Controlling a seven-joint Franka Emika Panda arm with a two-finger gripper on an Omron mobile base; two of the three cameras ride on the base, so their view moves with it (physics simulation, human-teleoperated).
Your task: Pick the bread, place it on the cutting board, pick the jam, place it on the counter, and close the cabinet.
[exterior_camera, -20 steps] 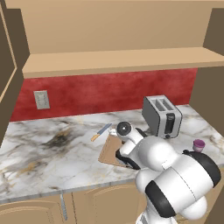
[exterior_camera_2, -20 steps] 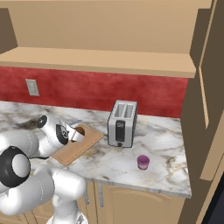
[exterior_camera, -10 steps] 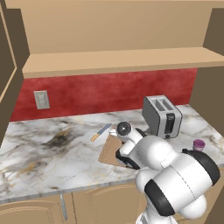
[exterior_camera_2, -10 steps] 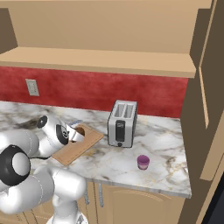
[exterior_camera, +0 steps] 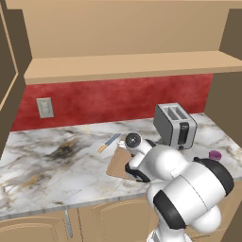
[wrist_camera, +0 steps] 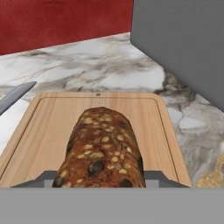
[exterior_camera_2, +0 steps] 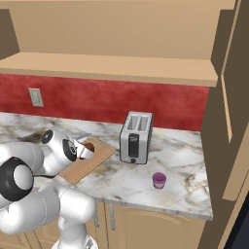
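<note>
**Bread over board, jam set out, cabinet open**

Claw (exterior_camera_2: 87,148): closed on the bread (wrist_camera: 103,151), low over the cutting board (wrist_camera: 98,116); seen at left of centre in the right base view, behind the white arm in the left base view.

Bread: dark seeded loaf, held at its near end, lower centre of the hand view, lying lengthwise along the board. Resting on the wood or just above it: cannot tell.

Cutting board: pale wood, on the surface (exterior_camera: 52,165), just left of the toaster (exterior_camera: 175,125).

Knife (exterior_camera: 109,142): beside the board's far left corner.

Jam (exterior_camera_2: 159,180): purple jar standing on the surface, lower centre-right of the right base view, well apart from the board, in front of and right of the toaster.

Cabinet (exterior_camera_2: 233,97): door open, along the right edge of the right base view.

Progress, judged: first placement nearly complete, release outstanding. Jam apparently already on the surface. Closing the cabinet left to do.
</note>
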